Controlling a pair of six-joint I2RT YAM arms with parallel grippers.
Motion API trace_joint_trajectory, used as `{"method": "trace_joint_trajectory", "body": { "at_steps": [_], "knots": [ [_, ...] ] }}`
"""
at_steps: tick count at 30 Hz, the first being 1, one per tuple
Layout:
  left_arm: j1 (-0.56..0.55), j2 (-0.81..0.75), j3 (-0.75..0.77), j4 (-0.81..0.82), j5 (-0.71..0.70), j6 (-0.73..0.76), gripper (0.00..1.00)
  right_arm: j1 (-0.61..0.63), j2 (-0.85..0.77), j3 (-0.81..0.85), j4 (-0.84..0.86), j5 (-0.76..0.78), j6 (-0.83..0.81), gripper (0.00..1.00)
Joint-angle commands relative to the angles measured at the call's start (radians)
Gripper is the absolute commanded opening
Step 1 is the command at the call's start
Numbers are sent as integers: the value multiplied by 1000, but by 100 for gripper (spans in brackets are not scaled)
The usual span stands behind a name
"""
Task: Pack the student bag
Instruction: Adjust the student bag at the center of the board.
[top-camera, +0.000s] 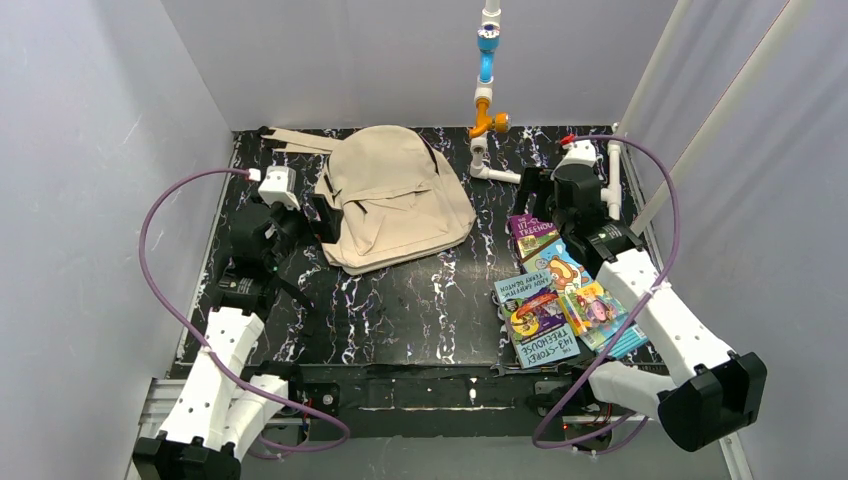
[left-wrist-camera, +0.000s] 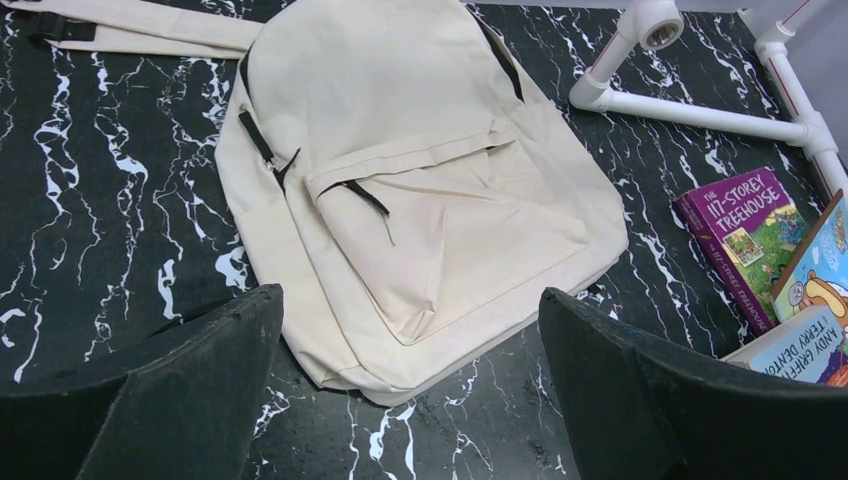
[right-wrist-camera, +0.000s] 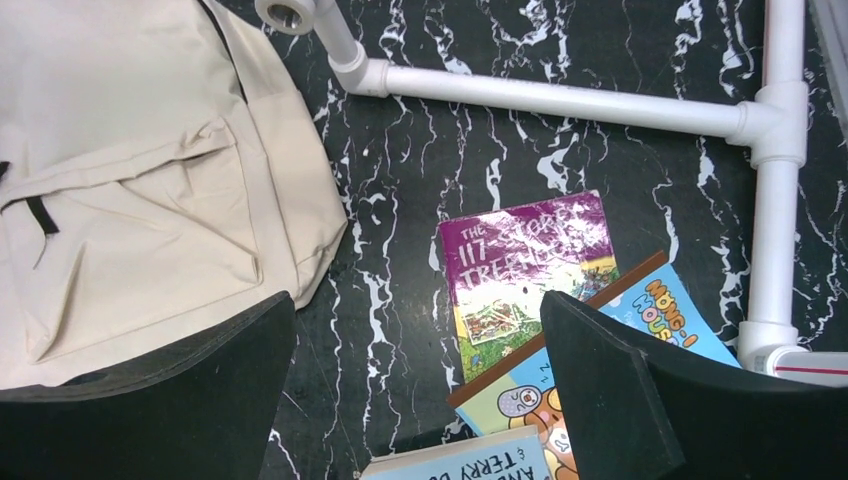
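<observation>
The student bag (top-camera: 395, 200), a beige fabric backpack, lies flat on the black marbled table with its front pocket up and its straps trailing to the back left. In the left wrist view the student bag (left-wrist-camera: 420, 180) fills the middle, and in the right wrist view the student bag (right-wrist-camera: 130, 190) fills the left side. My left gripper (top-camera: 325, 217) hovers at the bag's left lower corner. Its jaws (left-wrist-camera: 408, 298) stand wide open and hold nothing. My right gripper (top-camera: 535, 190) hangs between the bag and the books, also open (right-wrist-camera: 417, 300) and holding nothing.
A pile of colourful books (top-camera: 555, 295) lies at the right, with a purple Treehouse book (right-wrist-camera: 525, 270) (left-wrist-camera: 745, 235) on its far side. A white pipe frame (top-camera: 495, 172) (right-wrist-camera: 560, 100) lies behind, and a pipe with blue and orange fittings (top-camera: 487, 80) hangs above it. White walls enclose the table.
</observation>
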Motion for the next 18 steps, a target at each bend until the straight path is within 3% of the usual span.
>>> {"method": "trace_joint_trajectory", "body": {
  "at_steps": [1, 5, 13, 18],
  "knots": [
    [-16, 17, 40, 13, 32, 24, 99, 1, 46, 12, 15, -60, 1, 100],
    [-24, 86, 73, -27, 90, 26, 99, 15, 134, -22, 88, -219, -24, 100],
    [-38, 159, 115, -83, 85, 21, 99, 277, 452, 9, 281, -209, 9, 100],
    [-55, 157, 101, -81, 13, 27, 99, 322, 615, 33, 465, -227, 57, 100]
  ]
}}
